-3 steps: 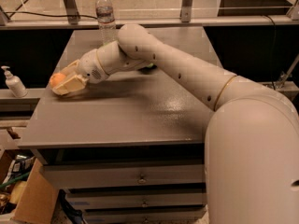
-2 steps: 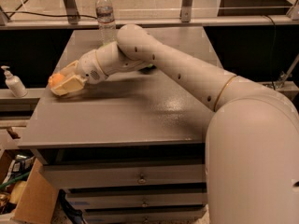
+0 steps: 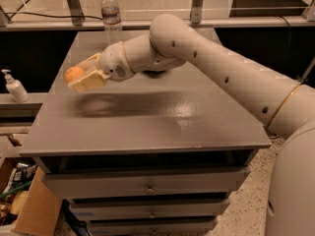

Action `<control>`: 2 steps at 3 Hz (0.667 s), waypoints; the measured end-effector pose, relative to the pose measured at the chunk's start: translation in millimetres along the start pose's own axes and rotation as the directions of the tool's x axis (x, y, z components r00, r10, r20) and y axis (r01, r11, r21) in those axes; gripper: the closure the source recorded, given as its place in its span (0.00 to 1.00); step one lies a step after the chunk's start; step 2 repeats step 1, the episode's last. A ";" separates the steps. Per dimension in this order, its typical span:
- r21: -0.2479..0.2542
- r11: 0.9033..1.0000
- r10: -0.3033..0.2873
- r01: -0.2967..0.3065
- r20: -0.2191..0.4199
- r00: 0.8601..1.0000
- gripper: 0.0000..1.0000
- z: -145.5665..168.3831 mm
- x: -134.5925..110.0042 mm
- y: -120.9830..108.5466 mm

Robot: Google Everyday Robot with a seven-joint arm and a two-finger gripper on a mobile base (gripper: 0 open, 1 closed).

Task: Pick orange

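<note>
The orange (image 3: 74, 73) is a small round orange fruit held between my gripper's cream fingers at the left side of the grey table (image 3: 147, 117). My gripper (image 3: 78, 76) is shut on the orange and holds it lifted a little above the tabletop; its shadow lies below on the table. My arm reaches in from the right across the table. Part of the orange is hidden by the fingers.
A clear water bottle (image 3: 111, 14) stands at the table's back edge, just behind my wrist. A white pump bottle (image 3: 14, 86) stands on a lower ledge to the left. Drawers are under the table, and a cardboard box (image 3: 29, 210) sits on the floor at lower left.
My gripper has risen from the tabletop and moved slightly right, lifting the orange with it. The shadow under it has separated from the gripper.
</note>
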State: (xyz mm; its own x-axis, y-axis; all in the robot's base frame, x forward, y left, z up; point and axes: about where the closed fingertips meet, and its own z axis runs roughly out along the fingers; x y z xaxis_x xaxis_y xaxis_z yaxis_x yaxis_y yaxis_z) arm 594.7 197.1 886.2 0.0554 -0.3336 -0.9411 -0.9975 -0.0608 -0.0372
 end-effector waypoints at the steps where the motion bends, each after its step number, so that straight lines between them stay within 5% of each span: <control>1: 0.000 1.000 0.000 0.000 0.000 1.000 1.00 0.1 0.0 0.0; 2: 0.000 1.000 0.000 0.000 0.000 1.000 1.00 0.1 0.0 0.0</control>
